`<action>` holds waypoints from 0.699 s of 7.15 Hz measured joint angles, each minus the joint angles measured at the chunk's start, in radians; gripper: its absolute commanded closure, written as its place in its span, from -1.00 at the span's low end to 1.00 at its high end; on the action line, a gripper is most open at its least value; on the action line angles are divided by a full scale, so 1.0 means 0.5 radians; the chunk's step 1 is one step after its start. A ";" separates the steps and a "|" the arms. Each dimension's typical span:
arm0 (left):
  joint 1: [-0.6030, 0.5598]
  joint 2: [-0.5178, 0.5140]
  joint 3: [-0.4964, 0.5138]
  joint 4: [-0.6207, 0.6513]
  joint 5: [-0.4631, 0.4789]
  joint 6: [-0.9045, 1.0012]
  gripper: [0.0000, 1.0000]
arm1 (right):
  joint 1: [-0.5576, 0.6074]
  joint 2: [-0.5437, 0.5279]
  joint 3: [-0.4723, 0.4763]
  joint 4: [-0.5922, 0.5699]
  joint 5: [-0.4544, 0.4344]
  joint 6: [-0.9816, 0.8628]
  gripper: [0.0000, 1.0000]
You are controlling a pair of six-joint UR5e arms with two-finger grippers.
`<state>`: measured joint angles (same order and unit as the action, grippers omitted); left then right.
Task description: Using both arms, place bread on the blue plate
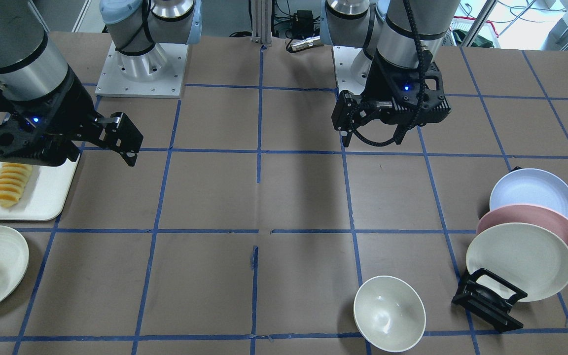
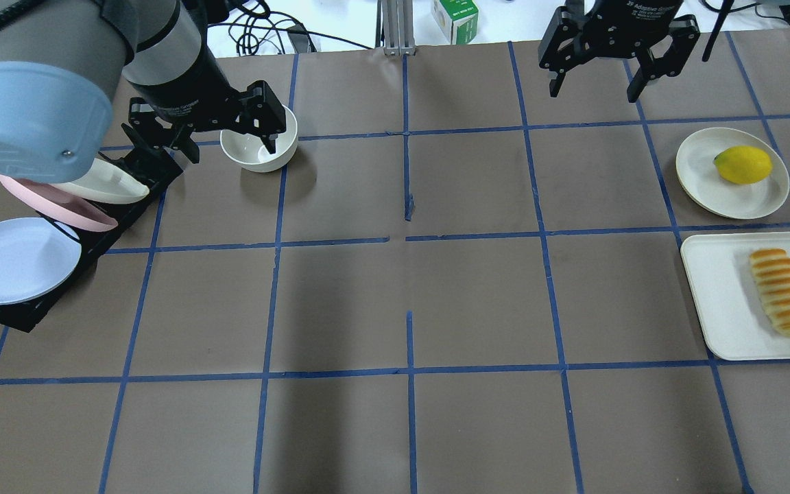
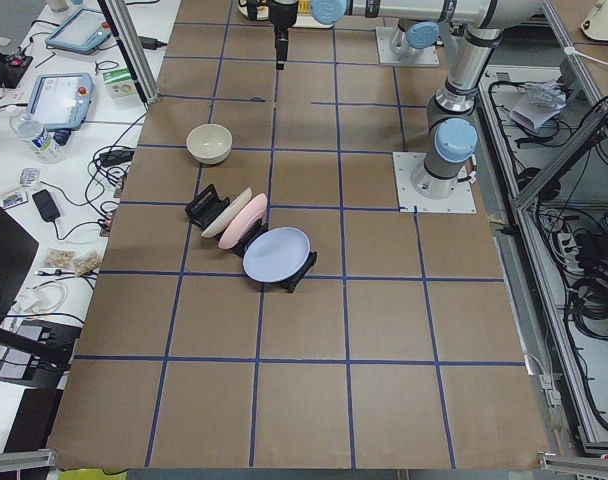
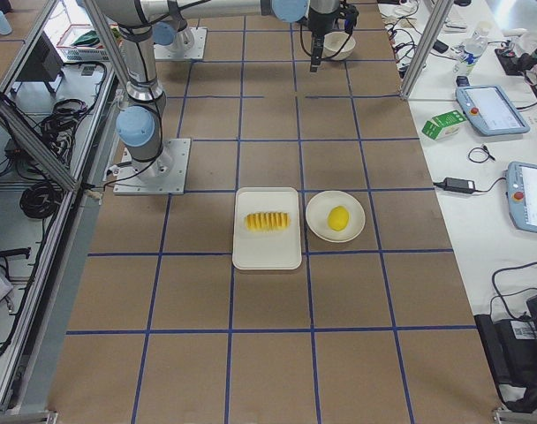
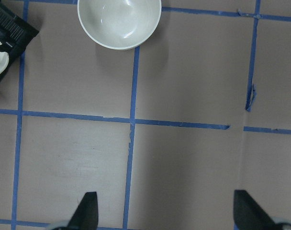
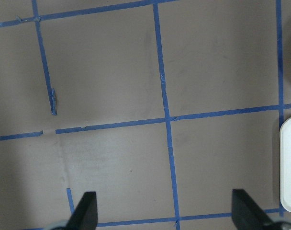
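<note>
**A:** What did the place look like?

**B:** The table (image 2: 477, 302) was covered in brown paper, ruled into squares by blue tape (image 2: 407, 237). Along the operators' side ran white benches (image 4: 507, 247) littered with teach pendants (image 4: 485, 108) and cables (image 4: 467, 185). Metal framing (image 4: 26, 128) stood behind the arms' bases.

**A:** And what sat on the paper?

**B:** At the robot's left end, a black rack (image 1: 491, 301) held three plates leaning on edge. The blue plate (image 2: 14, 261) was nearest the robot, then a pink plate (image 2: 45, 204), then a cream plate (image 1: 518, 259). A white bowl (image 2: 258, 147) stood upright just past the rack. At the right end lay a white tray (image 2: 717, 302), with a small plate (image 2: 703, 178) beside it carrying a yellow fruit (image 2: 743, 165).

**A:** Where was the bread?

**B:** The bread (image 2: 784, 291) lay flat on the tray, near its centre. It was at the opposite end of the table from the blue plate.

**A:** And the grippers?

**B:** The right gripper (image 2: 594, 89) hung in the air with its fingers spread wide and nothing between them. It was well apart from the bread, and its wrist camera caught only the tray's edge at one side. The left gripper (image 1: 372, 138) was likewise spread and empty. It was up over the paper near the bowl and rack, touching neither.
</note>
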<state>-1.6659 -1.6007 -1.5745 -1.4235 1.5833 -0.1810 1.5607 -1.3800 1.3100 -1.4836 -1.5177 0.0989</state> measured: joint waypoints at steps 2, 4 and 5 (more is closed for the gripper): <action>-0.002 -0.005 -0.004 0.001 0.000 0.000 -1.00 | -0.006 -0.002 0.000 0.003 -0.001 -0.002 -1.00; -0.003 -0.006 -0.006 0.003 0.002 0.000 -1.00 | -0.009 -0.001 0.008 0.012 -0.007 -0.022 -1.00; -0.003 -0.003 -0.007 0.003 0.002 0.000 -1.00 | -0.010 -0.001 0.010 0.017 -0.014 -0.028 -1.00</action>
<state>-1.6674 -1.6022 -1.5779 -1.4221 1.5843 -0.1810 1.5558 -1.3805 1.3152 -1.4749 -1.5246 0.0850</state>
